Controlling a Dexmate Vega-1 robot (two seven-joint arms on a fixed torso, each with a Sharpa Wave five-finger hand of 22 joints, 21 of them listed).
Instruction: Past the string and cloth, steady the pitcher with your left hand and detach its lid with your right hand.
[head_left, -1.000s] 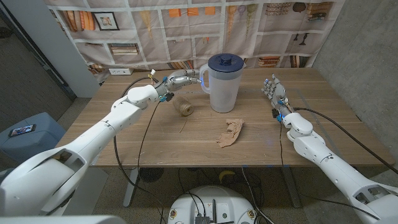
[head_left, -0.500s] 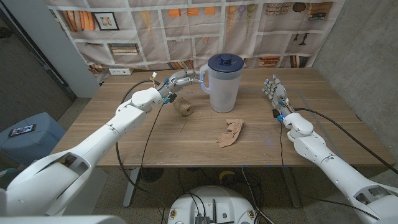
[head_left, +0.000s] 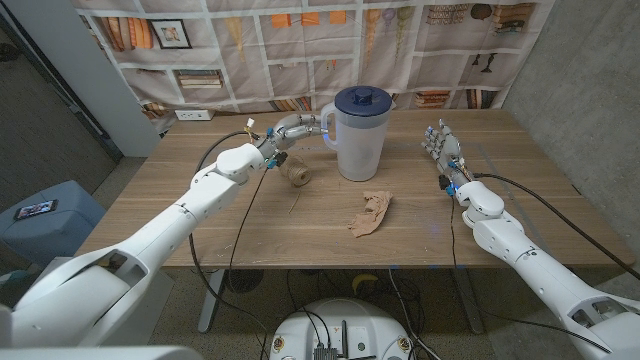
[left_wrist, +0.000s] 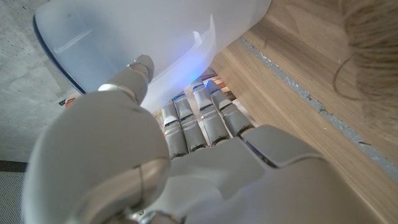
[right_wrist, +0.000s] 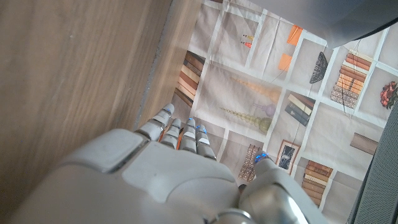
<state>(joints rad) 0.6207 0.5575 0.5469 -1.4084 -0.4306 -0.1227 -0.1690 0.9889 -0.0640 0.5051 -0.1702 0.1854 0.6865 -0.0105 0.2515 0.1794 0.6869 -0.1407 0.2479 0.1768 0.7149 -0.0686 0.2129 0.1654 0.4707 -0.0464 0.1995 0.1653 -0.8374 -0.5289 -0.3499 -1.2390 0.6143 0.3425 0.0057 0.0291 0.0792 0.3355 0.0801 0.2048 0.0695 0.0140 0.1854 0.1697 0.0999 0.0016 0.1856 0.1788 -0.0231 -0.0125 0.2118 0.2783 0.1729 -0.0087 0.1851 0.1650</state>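
White left hand (head_left: 296, 126) is closing around pitcher (head_left: 359, 136) handle; right hand (head_left: 438, 143) upright, fingers spread, holding nothing.

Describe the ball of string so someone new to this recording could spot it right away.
Start at the white pitcher with the dark blue lid, standing toward the far side of the wooden table. The ball of string lies on the table to its left, beside the left hand. It is small, round and wound, unlike the flat crumpled tan cloth nearer the front edge.
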